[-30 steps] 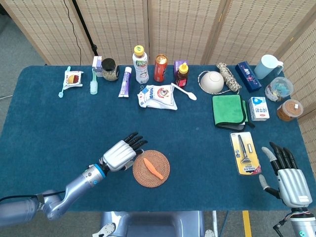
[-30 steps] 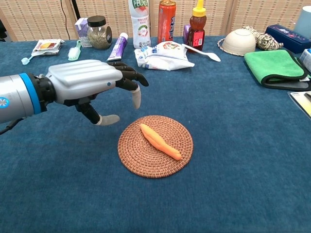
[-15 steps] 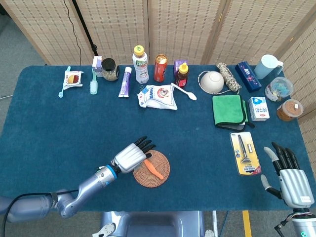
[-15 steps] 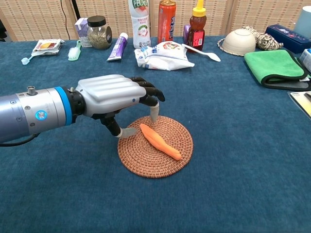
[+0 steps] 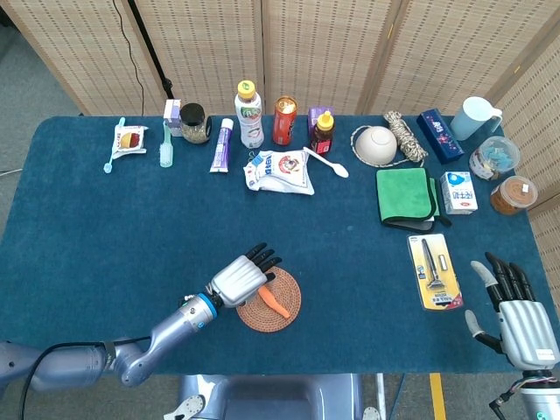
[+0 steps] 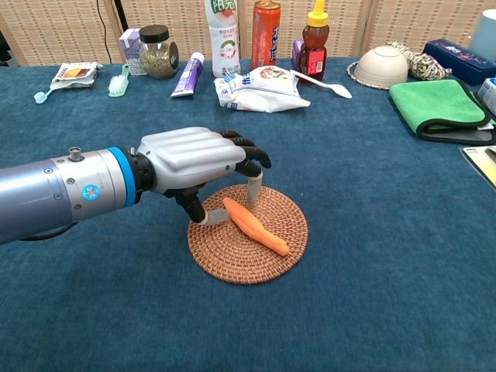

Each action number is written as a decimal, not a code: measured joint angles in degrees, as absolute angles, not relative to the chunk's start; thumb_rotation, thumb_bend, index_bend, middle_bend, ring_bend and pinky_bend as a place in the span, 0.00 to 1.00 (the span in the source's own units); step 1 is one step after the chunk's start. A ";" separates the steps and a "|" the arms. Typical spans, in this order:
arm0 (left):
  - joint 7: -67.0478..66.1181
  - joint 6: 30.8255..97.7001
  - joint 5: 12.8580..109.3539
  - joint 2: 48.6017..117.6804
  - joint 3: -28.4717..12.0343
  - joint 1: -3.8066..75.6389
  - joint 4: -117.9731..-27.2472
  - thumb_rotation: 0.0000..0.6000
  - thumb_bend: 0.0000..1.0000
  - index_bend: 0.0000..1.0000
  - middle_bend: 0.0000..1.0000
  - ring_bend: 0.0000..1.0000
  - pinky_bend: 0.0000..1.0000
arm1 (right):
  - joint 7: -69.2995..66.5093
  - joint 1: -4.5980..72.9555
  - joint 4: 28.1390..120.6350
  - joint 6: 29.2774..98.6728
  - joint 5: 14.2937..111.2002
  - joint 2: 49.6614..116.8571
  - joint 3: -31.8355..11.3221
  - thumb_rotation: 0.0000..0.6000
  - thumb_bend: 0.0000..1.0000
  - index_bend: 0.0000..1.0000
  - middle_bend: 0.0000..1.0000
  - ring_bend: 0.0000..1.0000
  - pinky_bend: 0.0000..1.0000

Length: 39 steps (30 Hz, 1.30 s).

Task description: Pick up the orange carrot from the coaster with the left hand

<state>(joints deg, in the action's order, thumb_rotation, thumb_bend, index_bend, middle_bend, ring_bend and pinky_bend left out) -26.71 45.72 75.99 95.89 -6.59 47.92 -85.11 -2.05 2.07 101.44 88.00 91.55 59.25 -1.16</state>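
Dark blue cloth over the bench (image 5: pixel 87 227), woven folding screens (image 5: pixel 324 52) behind. Round wicker coaster (image 6: pixel 256 256) near the front edge, orange carrot (image 6: pixel 256 225) lying flat on it, slanting from upper left to lower right in the chest view, thick end toward the left hand (image 6: pixel 194 159). Left hand low over the coaster's left rim, back of the hand up, fingers curled downward; one pale fingertip just behind the carrot's thick end, thumb tip just beside that end on the near side. Carrot not lifted, flat on the wicker; contact between fingertips and carrot too close to call. Nothing gripped, fingers apart around the thick end. From the head view, hand (image 5: pixel 241 278) covering the coaster's left part, carrot (image 5: pixel 274 303) showing just past the fingers.

Right hand (image 5: pixel 518 315) at the far right front corner, palm down, fingers spread and straight, holding nothing, well apart from the coaster. Razor in its pack (image 5: pixel 433 269) just beside it.

Along the back: toothbrush (image 5: pixel 115 144), snack packet (image 5: pixel 131 138), jar (image 5: pixel 194 123), tube (image 5: pixel 221 145), white bottle (image 5: pixel 249 115), red can (image 5: pixel 285 120), honey bottle (image 5: pixel 323 131), white pouch (image 5: pixel 280 171), spoon (image 5: pixel 325 162), bowl (image 5: pixel 376 144), green cloth (image 5: pixel 405 195), blue mug (image 5: pixel 474 117).
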 measured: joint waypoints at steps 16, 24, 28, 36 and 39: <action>-28.38 46.88 72.94 98.46 -6.01 48.83 -83.56 1.00 0.39 0.48 0.13 0.07 0.00 | -2.84 1.80 100.99 87.93 91.18 58.94 -1.14 1.00 0.44 0.09 0.00 0.00 0.00; -28.11 47.57 72.59 98.56 -5.82 49.16 -83.81 1.00 0.48 0.54 0.14 0.07 0.00 | -3.17 1.75 100.85 87.90 91.15 58.93 -1.15 1.00 0.44 0.09 0.00 0.00 0.00; -27.13 48.57 73.13 98.13 -5.94 49.05 -84.43 1.00 0.52 0.57 0.14 0.08 0.00 | -3.25 1.80 100.87 87.86 91.24 58.91 -1.20 1.00 0.44 0.10 0.00 0.00 0.00; -25.46 50.99 74.62 96.43 -6.11 48.50 -85.29 1.00 0.58 0.63 0.16 0.09 0.00 | -3.04 1.94 101.15 87.84 91.72 58.88 -1.20 1.00 0.44 0.10 0.00 0.00 0.00; -24.84 51.87 75.18 95.43 -6.15 48.14 -85.66 1.00 0.59 0.64 0.16 0.09 0.00 | -3.06 2.05 101.31 87.79 91.97 58.82 -1.19 1.00 0.44 0.10 0.00 0.00 0.00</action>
